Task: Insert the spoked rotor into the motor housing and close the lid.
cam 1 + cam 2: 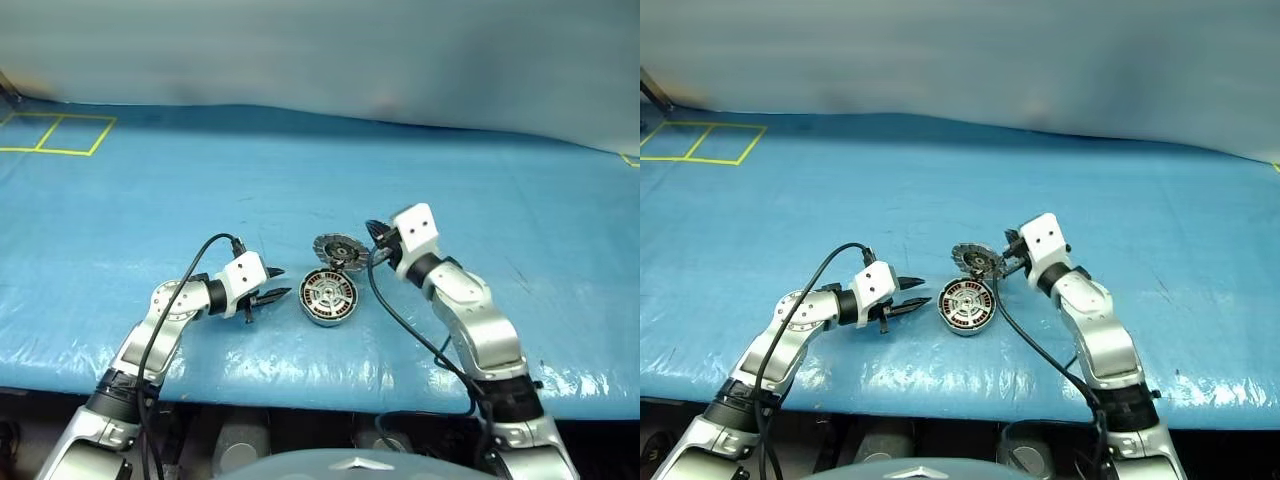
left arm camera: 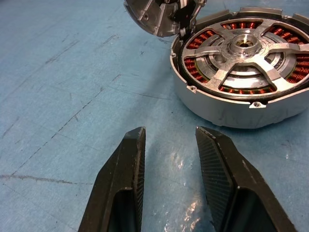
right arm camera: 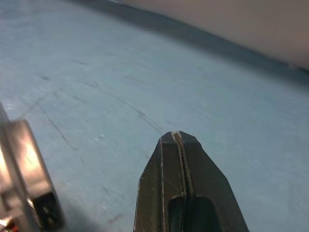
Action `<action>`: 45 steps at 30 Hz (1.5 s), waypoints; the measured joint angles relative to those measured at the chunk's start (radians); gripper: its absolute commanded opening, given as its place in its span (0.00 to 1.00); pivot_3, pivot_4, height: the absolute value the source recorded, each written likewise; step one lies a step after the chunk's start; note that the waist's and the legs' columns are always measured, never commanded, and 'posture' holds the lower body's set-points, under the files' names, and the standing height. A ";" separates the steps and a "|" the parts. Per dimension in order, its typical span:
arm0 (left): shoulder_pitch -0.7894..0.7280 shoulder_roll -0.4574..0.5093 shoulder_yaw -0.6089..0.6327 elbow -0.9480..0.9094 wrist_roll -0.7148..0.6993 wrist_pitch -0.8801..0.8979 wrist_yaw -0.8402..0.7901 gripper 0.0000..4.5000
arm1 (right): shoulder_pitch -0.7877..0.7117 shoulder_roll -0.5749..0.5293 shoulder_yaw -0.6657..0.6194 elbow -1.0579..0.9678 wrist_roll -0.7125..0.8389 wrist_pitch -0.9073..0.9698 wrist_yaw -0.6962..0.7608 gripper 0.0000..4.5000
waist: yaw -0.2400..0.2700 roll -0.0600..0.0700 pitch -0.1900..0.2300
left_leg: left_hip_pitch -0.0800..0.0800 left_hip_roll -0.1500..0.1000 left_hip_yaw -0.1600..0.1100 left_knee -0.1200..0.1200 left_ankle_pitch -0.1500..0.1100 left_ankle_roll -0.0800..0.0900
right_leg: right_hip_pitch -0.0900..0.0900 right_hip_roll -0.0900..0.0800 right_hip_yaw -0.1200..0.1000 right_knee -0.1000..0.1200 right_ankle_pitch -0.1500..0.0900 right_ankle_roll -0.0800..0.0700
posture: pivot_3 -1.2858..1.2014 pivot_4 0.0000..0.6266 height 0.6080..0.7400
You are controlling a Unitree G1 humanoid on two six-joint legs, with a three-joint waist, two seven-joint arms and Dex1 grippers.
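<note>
The motor housing (image 1: 328, 298) lies on the blue table cover, its copper windings showing in the left wrist view around the housing wall (image 2: 231, 108). The spoked rotor (image 2: 244, 46) sits inside it, shiny spokes up. The lid (image 1: 337, 249), a grey finned disc, stands tilted up from the housing's far edge. My left gripper (image 1: 272, 286) rests just left of the housing, open and empty, its fingers (image 2: 128, 164) aimed at the housing's side. My right gripper (image 1: 1004, 264) is shut and empty, its tip (image 3: 177, 137) at the lid's right edge.
A blue tarp (image 1: 450, 180) covers the whole table. Yellow tape squares (image 1: 55, 135) mark the far left corner. The table's front edge (image 1: 330, 385) runs close below the housing. Black cables loop along both arms.
</note>
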 measured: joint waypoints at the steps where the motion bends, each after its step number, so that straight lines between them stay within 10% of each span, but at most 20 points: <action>1: 0.006 0.002 0.004 0.000 0.000 0.001 0.004 0.38 | -0.004 -0.003 0.004 -0.001 0.021 0.004 0.030 0.00 | 0.001 0.000 0.000 | 0.000 0.000 0.000 0.000 0.000 0.000 | 0.000 0.000 0.000 0.000 0.000 0.000 | 0.52 0.24 1.00; 13: 0.039 0.025 0.036 -0.007 -0.010 0.006 0.023 0.38 | 0.111 -0.155 0.124 -0.129 0.139 0.063 0.318 0.00 | -0.003 0.001 0.001 | 0.000 0.000 0.000 0.000 0.000 0.000 | -0.001 0.000 0.000 0.000 -0.001 0.000 | 0.52 0.24 1.00; 29: 0.048 -0.003 0.043 -0.007 -0.051 0.000 0.030 0.38 | 0.191 -0.085 0.164 -0.010 0.065 -0.172 0.258 0.00 | -0.001 -0.001 -0.001 | 0.001 0.000 0.000 0.002 0.000 -0.001 | 0.001 0.000 0.000 0.000 0.000 0.000 | 0.52 0.24 1.00; 45: 0.057 -0.022 0.040 -0.007 -0.049 -0.001 0.035 0.39 | 0.235 -0.075 0.125 -0.045 0.152 -0.146 0.297 1.00 | -0.002 -0.001 -0.001 | 0.001 0.000 0.000 0.000 0.000 -0.001 | 0.000 0.000 0.000 0.000 -0.001 0.000 | 0.52 0.24 1.00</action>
